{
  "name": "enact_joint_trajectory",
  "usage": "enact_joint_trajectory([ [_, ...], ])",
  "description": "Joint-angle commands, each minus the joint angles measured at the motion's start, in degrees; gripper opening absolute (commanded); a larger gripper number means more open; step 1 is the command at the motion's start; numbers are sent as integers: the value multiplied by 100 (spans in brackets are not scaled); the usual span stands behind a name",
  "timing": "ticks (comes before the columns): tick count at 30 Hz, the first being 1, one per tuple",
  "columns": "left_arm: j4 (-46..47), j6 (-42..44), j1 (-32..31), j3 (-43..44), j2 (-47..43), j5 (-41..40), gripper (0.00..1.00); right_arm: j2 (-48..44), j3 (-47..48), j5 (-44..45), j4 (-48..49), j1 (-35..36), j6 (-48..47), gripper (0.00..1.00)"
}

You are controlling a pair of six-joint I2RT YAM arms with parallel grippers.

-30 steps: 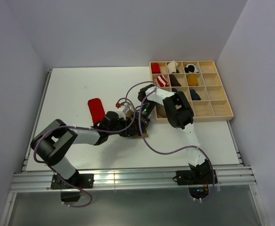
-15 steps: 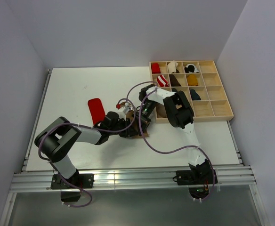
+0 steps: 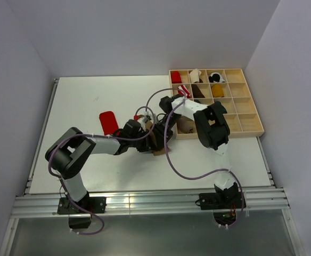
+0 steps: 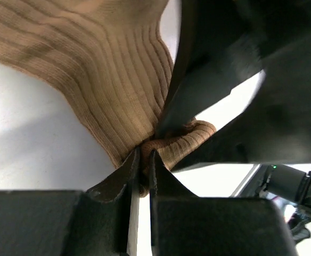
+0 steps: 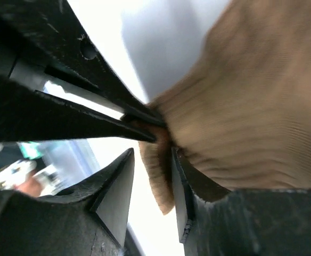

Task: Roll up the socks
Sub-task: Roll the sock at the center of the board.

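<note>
Both arms meet just right of centre in the top view, over the tan sock pair (image 4: 107,80), which lies on the table (image 3: 91,176) close to the lower left corner of the wooden tray (image 3: 240,134).

Left gripper (image 4: 143,162): fingers pressed together on a bunched edge of the tan ribbing, low in the left wrist view. Right gripper (image 5: 154,165): fingers opening around the same fold from the other side. The two sets of fingertips are almost touching.

The red sock pair (image 3: 108,122) lies flat, left of centre in the top view, apart from both arms and not yet rolled.

Our judgement on the step: with only the left grip closed on the small fold, one hand should anchor while the other turns the fabric over itself. We would keep the pull light, so the rib does not slip out, and wind tightly and evenly. Risks are the fingertips colliding and the sock dragging against the tray rim.

Writing: no brands, labels or lettering readable in any view.
</note>
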Motion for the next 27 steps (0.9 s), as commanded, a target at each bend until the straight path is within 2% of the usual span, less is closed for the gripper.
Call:
enact_joint_trajectory([
  [1,-908,-217,59,77,228,22,0,-591,-262,369,1169,-72,252,42],
  [12,-2198,-402,708,507,421,1058,0,-2127,-1631,614,2574,-327,490,46],
  [18,-2692,-490,797,639,527,1735,0,-3069,-2564,1089,3190,-257,-159,47],
  [22,-3332,-393,797,823,685,2060,0,-3894,-3555,1677,3927,77,-721,50],
  [27,-3764,-332,841,973,790,2202,0,-4853,-4838,2205,4834,849,-1197,53],
])
